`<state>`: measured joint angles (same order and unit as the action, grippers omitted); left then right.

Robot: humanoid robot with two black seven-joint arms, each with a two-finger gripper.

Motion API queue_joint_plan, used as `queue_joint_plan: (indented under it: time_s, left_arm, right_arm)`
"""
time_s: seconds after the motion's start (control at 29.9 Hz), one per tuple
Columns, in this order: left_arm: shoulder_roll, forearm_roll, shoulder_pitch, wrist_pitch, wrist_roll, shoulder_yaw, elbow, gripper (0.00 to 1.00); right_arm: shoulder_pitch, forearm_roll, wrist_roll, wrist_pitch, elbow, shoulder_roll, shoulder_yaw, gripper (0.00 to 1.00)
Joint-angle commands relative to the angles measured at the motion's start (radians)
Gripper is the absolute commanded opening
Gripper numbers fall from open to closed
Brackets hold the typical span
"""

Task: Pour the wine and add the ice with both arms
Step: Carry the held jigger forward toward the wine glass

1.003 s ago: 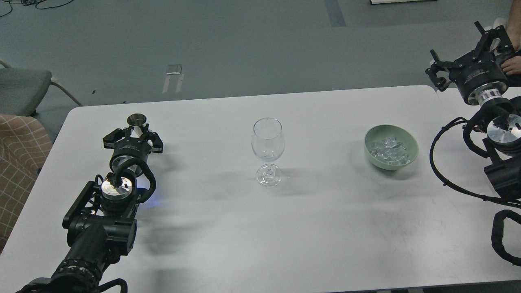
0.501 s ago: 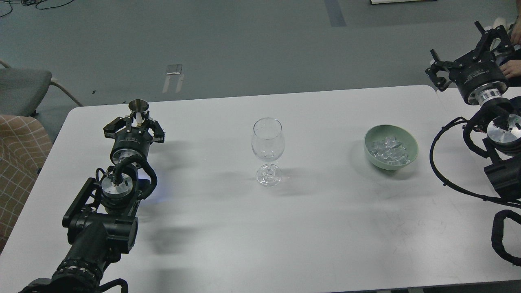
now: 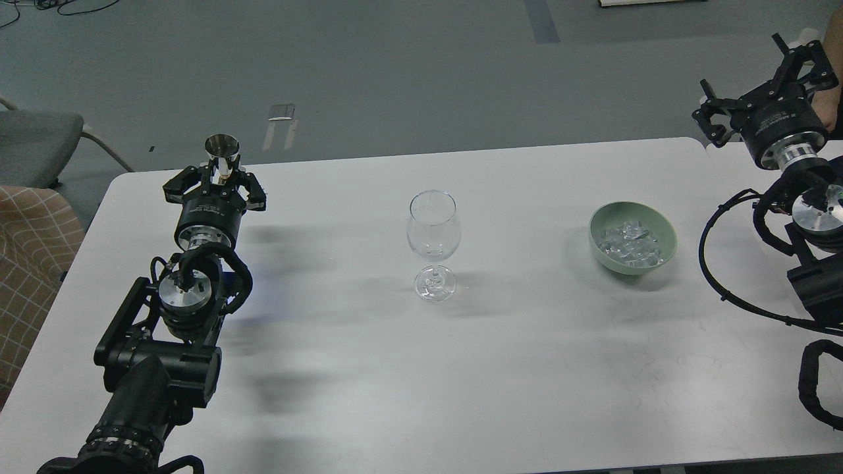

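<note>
Over on the left, the left gripper (image 3: 221, 176) had its jaws closed around the narrow waist of a small steel jigger (image 3: 222, 153), cup mouth up, held above the far-left part of the white worktop (image 3: 421, 368). Dead centre stood the wine glass (image 3: 433, 245), upright on its foot and clear, with no wine visible in the bowl. To its right, well apart from the glass, sat a pale green bowl (image 3: 665, 232) with the ice (image 3: 629, 243) heaped inside it, glassy little chunks all within the rim. And out at the far right, the right gripper (image 3: 757, 72) hung off beyond the worktop's corner, its jaws spread wide and holding nothing, nowhere near the bowl. A bit of a person's hand (image 3: 831, 39) showed at the frame's right edge, just beside that gripper. A grey chair (image 3: 33, 141) stood off the worktop's left end.
</note>
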<state>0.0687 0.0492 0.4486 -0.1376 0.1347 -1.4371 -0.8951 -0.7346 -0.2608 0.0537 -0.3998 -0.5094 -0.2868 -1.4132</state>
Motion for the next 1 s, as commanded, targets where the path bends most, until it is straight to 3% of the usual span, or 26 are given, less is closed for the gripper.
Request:
queue_joint_plan:
  time_s: [0.0,0.77,0.97]
  left_arm:
    - [0.003,0.006,-0.004,0.003,-0.001,0.001,-0.019,0.26]
    - [0.005,0.0,-0.068,0.012,-0.044,0.006,-0.163,0.17]
    - [0.002,0.0,-0.077,0.084,-0.05,0.006,-0.2,0.17]
  right_arm:
    - [0.004,0.0,0.0,-0.001,0.0,0.0,0.0,1.0]
    - [0.021,0.002,0.0,-0.002,-0.008,-0.022,-0.001,1.0]
    - [0.052,0.002,0.0,-0.002,-0.031,-0.034,-0.001,1.0]
